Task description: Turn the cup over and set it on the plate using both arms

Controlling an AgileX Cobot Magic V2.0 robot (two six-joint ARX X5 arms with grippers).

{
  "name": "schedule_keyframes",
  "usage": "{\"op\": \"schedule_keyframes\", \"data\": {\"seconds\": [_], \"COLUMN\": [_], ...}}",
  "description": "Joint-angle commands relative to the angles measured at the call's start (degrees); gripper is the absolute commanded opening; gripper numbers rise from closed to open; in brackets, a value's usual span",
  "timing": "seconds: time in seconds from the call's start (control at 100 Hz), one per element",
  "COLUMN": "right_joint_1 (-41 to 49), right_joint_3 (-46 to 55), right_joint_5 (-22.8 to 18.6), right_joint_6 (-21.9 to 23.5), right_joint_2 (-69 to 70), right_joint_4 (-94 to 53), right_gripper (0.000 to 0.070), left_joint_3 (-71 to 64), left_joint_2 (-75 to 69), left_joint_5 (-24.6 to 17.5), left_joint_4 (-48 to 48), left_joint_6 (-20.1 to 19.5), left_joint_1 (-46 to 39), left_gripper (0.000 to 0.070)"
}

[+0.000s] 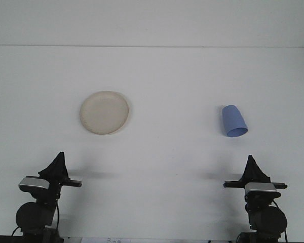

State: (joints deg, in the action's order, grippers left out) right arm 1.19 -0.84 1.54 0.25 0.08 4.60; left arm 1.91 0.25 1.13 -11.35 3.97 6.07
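Cup (pixel 234 121) on its side at twelve o'clock from right gripper (pixel 251 163), mouth toward five, plate (pixel 105 112) nearer left gripper (pixel 57 161); both jaws closed, nothing held.

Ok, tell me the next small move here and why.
Probably send the right gripper forward toward the blue cup. The cup lies on its side on the right half of the table, apart from the plate, and both arms sit back at the near edge, holding nothing.
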Motion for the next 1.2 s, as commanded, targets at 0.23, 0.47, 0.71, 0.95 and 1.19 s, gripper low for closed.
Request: {"op": "schedule_keyframes", "data": {"seconds": [0.23,0.47,0.71,0.95,1.19], "right_joint_1": [0.04,0.04,0.04,0.04,0.15], "right_joint_3": [-2.27,-17.73,-36.13,-41.90,-41.44], "right_joint_5": [-0.02,0.00,-0.22,-0.24,-0.22], "right_joint_6": [0.39,2.08,2.12,3.06,6.38], "right_joint_2": [0.07,9.84,29.09,39.47,46.60], "right_joint_4": [0.74,-14.91,-30.93,-27.26,-26.84], "right_gripper": [0.0000,0.0000,0.0000,0.0045,0.0514], "left_joint_3": [-1.11,-1.11,-1.11,-1.11,-1.11], "left_joint_2": [-0.07,-0.07,-0.07,-0.07,-0.07], "left_joint_5": [-0.26,-0.26,-0.26,-0.26,-0.26], "left_joint_4": [-0.70,-0.70,-0.70,-0.70,-0.70], "left_joint_6": [0.15,0.15,0.15,0.15,0.15], "left_joint_1": [-0.04,-0.04,-0.04,-0.04,-0.04], "left_gripper": [0.0012,0.0012,0.0012,0.0012,0.0012]}}
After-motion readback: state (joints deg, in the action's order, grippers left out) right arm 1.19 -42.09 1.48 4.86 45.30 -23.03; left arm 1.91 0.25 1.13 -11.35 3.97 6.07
